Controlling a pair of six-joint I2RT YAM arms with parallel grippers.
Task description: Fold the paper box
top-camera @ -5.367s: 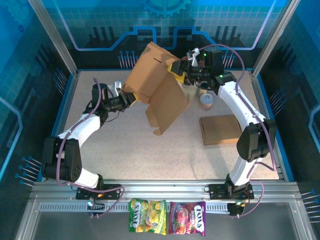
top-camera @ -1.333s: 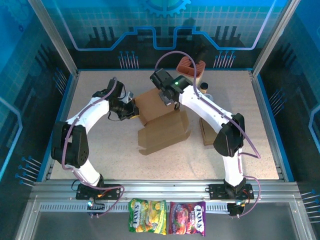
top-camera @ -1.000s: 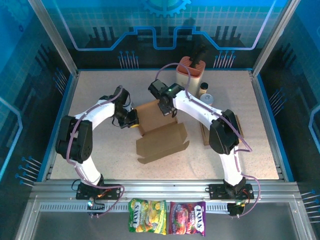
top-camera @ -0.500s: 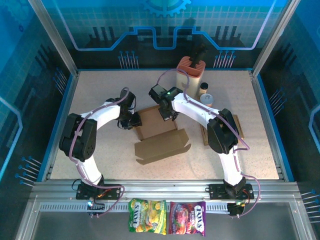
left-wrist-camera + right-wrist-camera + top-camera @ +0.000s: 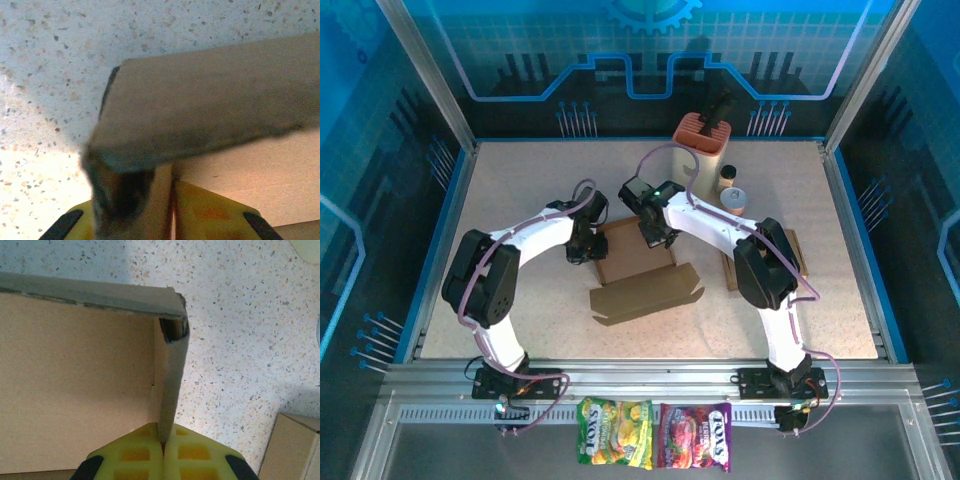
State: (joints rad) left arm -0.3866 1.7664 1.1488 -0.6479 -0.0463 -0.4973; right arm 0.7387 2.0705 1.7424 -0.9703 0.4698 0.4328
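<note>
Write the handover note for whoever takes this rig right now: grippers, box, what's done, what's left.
Right gripper: shut on an upright side wall of the paper box.
Left gripper: at the box's left wall, with cardboard between its fingers; it is unclear whether it is clamped.
Box: mid-table, with the lid flap lying open and flat on the side nearest the arm bases.
Done: side walls raised, as far as can be seen.
Left: fold the lid over and tuck it in.

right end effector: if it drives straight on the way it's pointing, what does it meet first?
The right end effector is shut on the paper box side wall. Going on, that wall seats deeper between the pads, then probably the tabletop. Depth is unclear.
</note>
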